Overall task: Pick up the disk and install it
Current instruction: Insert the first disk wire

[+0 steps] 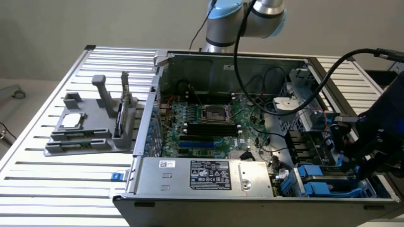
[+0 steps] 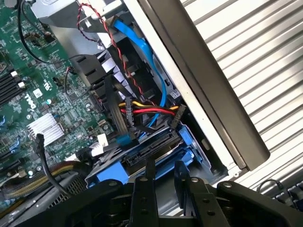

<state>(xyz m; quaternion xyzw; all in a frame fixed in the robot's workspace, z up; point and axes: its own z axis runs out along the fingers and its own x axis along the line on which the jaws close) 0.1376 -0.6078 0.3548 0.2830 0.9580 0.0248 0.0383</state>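
The disk, a dark grey slab in a blue plastic carrier, sits low in the drive bay at the corner of the open computer case. My gripper hangs directly over it. One black fingertip covers the slab's near edge and the other lies on the blue frame, so they grip the carrier's near edge between them. In the exterior view the gripper is at the case's near corner on the exterior view's right, above the blue carriers.
Red, yellow and black power wires and a blue data cable run just beside the bay. The motherboard and power supply occupy the case. A grey holder with a chip and an upright card stands on the slatted table.
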